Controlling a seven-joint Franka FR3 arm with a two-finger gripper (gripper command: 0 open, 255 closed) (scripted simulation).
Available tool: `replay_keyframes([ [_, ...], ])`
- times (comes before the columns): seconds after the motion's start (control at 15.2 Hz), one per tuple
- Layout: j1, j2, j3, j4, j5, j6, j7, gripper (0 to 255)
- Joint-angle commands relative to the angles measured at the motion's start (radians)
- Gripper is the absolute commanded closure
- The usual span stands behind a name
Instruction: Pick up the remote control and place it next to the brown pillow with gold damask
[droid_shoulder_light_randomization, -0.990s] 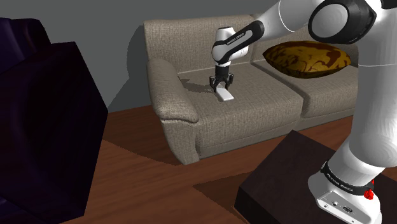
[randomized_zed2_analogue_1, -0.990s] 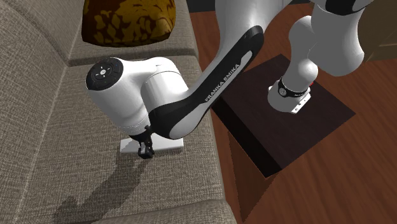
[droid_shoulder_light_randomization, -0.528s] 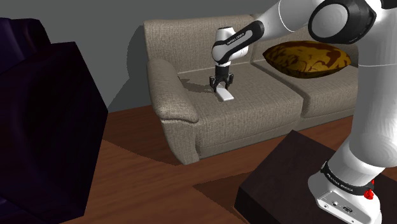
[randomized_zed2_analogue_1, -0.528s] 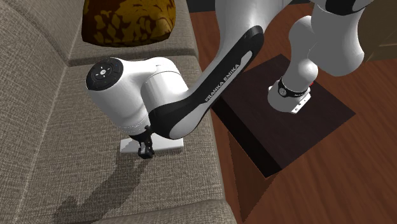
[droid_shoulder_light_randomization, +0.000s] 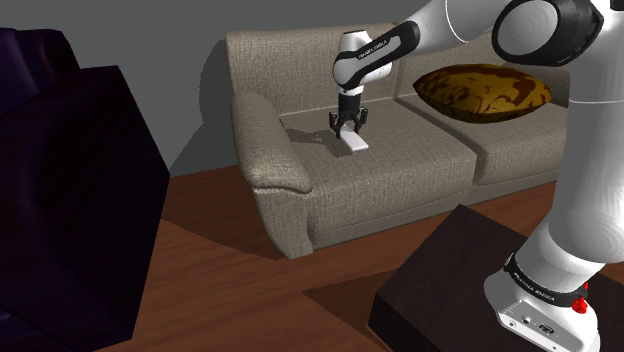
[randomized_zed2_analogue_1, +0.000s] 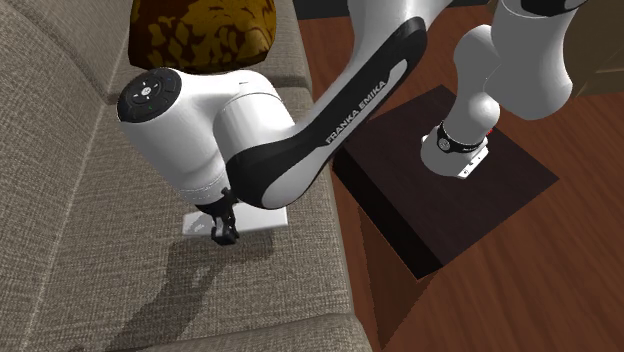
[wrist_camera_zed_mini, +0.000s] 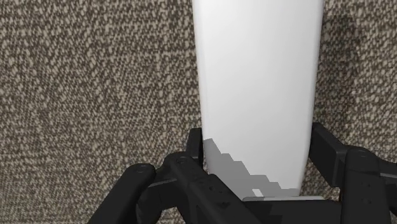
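Hand (wrist_camera_zed_mini: 257, 141) clasps white remote (wrist_camera_zed_mini: 257, 63) at beige sofa (droid_shoulder_light_randomization: 400, 178), wood floor (droid_shoulder_light_randomization: 230, 272) below

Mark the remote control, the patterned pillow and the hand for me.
remote control (wrist_camera_zed_mini: 257, 76): wrist view, middle of its white face.
pillow (droid_shoulder_light_randomization: 483, 92): shoulder view, centre of its brown-and-gold top.
hand (droid_shoulder_light_randomization: 350, 129): shoulder view, midway between its fingertips.

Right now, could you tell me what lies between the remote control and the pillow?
Only bare sofa seat separates the white remote from the brown pillow, as the shoulder view shows.
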Motion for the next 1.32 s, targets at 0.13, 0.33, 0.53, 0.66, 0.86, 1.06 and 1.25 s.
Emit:
replay_keyframes([
  [0.13, -0.001, -0.022, 0.0, 0.023, 0.0, -0.045, -0.001, 255],
  [0.33, 0.0, -0.036, -0.001, 0.044, -0.001, -0.08, -0.001, 255],
  [0.53, 0.0, -0.048, -0.001, 0.067, -0.001, -0.116, -0.001, 255],
  [0.66, 0.0, -0.055, -0.001, 0.085, -0.001, -0.14, -0.001, 255],
  [0.86, 0.0, -0.064, -0.001, 0.113, -0.001, -0.177, -0.001, 255],
  [1.06, 0.0, -0.071, -0.001, 0.143, -0.001, -0.214, -0.001, 255],
  [1.25, 0.0, -0.077, -0.001, 0.175, -0.001, -0.252, -0.001, 255],
])
